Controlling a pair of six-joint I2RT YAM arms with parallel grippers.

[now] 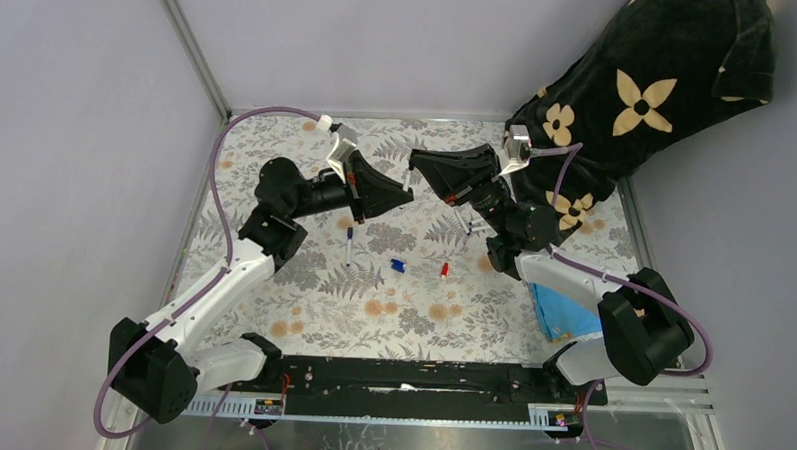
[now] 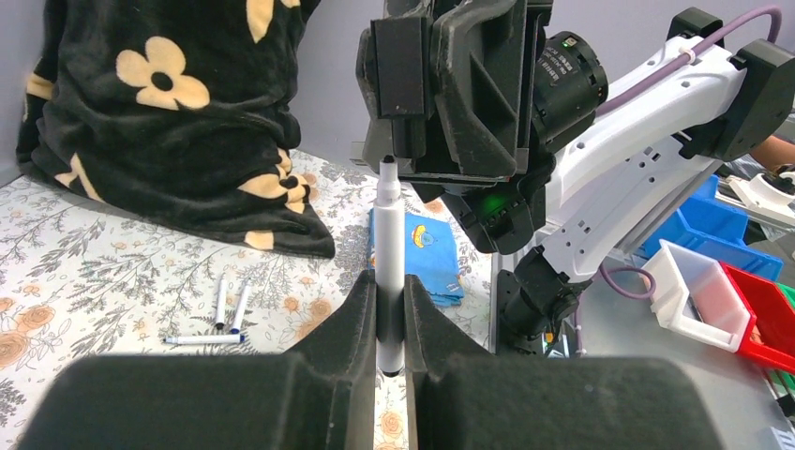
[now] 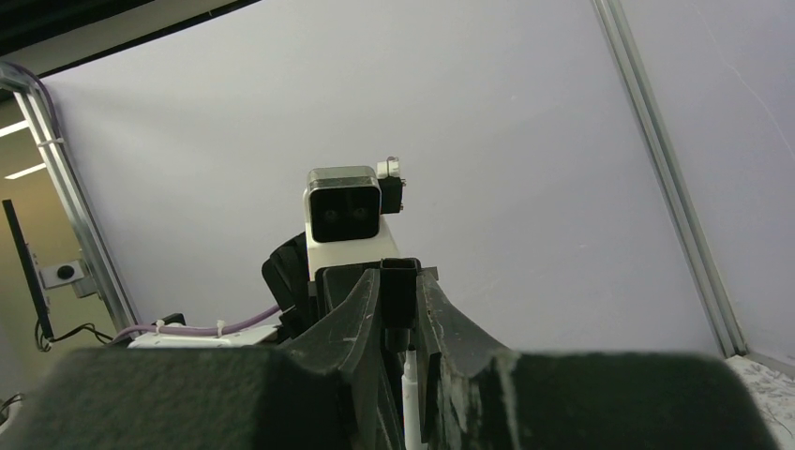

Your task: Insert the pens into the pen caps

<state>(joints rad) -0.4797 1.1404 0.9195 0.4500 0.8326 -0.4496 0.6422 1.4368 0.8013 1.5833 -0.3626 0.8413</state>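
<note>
Left tool (image 2: 389,286): clamped on one upright pen (image 2: 388,225). Right tool (image 3: 399,274): closed on one black cap (image 3: 400,314), close to that pen's bare tip. On the tabletop (image 2: 94,272) we count three loose pens (image 2: 218,302) near the blanket (image 2: 169,159), one blue cap (image 1: 397,266) and one red cap (image 1: 444,271).

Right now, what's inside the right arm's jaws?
A black pen cap is clamped there, with a white pen lined up against it. The tip has not entered yet.
</note>
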